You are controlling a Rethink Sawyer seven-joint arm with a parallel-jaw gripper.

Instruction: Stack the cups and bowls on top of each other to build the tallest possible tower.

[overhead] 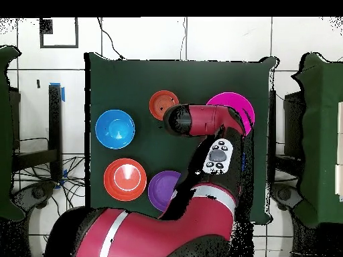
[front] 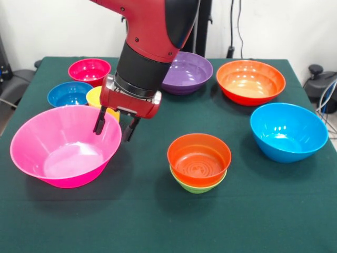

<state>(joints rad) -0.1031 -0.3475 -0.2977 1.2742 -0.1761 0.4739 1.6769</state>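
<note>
My gripper (front: 114, 126) is open and empty, its fingertips (front: 99, 124) apart over the right rim of the large pink bowl (front: 63, 150); I cannot tell if they touch it. The yellow cup (front: 94, 97) stands just behind the gripper, mostly hidden. The small orange-red bowl (front: 199, 157) sits nested in the small green bowl (front: 197, 186) at centre front. The large light blue bowl (front: 288, 132) stands alone at the right. The green cup is out of view. In the overhead view the arm hides the gripper and part of the pink bowl (overhead: 241, 106).
The small dark blue bowl (front: 67, 94) and magenta-red bowl (front: 89, 69) stand at the back left. The large purple bowl (front: 189, 71) and large orange bowl (front: 250, 80) stand at the back. The overhead view shows the orange-red (overhead: 161, 104), light blue (overhead: 114, 128), orange (overhead: 124, 179) and purple (overhead: 163, 189) bowls.
</note>
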